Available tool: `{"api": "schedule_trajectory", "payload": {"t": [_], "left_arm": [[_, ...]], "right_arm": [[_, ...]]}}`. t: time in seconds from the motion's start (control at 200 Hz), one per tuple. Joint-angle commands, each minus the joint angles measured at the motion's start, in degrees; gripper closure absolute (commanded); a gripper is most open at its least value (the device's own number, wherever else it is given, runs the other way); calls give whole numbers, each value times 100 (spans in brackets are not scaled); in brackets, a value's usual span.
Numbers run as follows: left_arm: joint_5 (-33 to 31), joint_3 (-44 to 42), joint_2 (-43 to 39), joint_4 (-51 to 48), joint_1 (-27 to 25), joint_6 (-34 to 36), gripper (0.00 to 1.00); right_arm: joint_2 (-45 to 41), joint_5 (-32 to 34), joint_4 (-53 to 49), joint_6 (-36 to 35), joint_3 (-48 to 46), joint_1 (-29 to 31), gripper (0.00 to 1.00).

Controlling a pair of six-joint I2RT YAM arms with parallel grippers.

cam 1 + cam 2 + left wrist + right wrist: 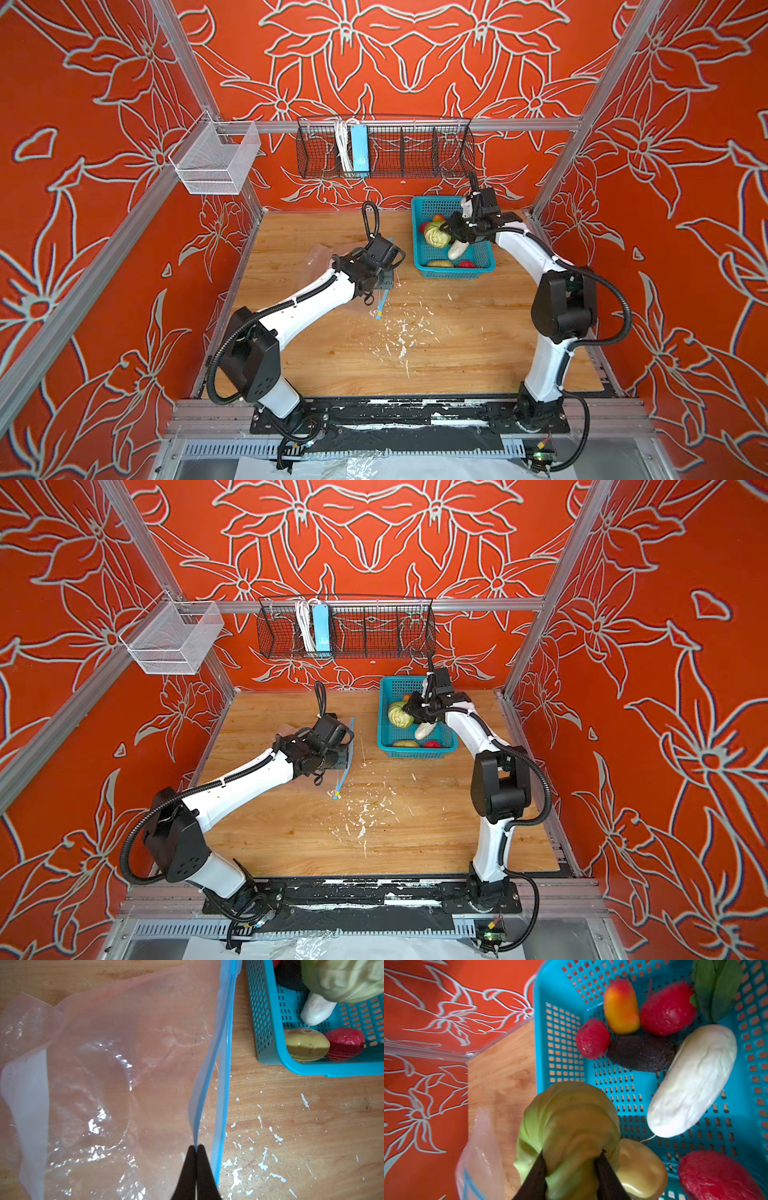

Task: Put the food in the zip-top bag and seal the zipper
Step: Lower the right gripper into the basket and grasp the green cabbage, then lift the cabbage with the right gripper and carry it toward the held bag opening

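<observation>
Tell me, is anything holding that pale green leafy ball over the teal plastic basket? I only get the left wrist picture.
Observer: Yes. In the right wrist view the right gripper is shut on that pale green toy cabbage, a black finger pressed into each side.
Operator: Is there more food in the basket than I can see?
Observer: Yes. An orange-yellow toy mango lies in the teal lattice plastic basket, outside your picture.
Operator: What is beyond the table?
Observer: In both top views a black wire basket hangs on the aluminium back rail, with a light-blue power strip standing in it.
</observation>
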Motion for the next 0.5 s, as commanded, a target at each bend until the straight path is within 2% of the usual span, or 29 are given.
{"api": "schedule_trajectory", "payload": {"t": [0.0,0.355,0.495], "left_arm": [[173,191,8,-52,35,-47,100],[384,484,171,-101,42,74,100],[408,596,224,-127,46,132,100]], "right_arm": [[-415,-346,626,46,-292,-12,100],[-1296,-966,1765,66,-1282,-9,100],[-1799,-1013,2148,37,-1822,-10,100]]}}
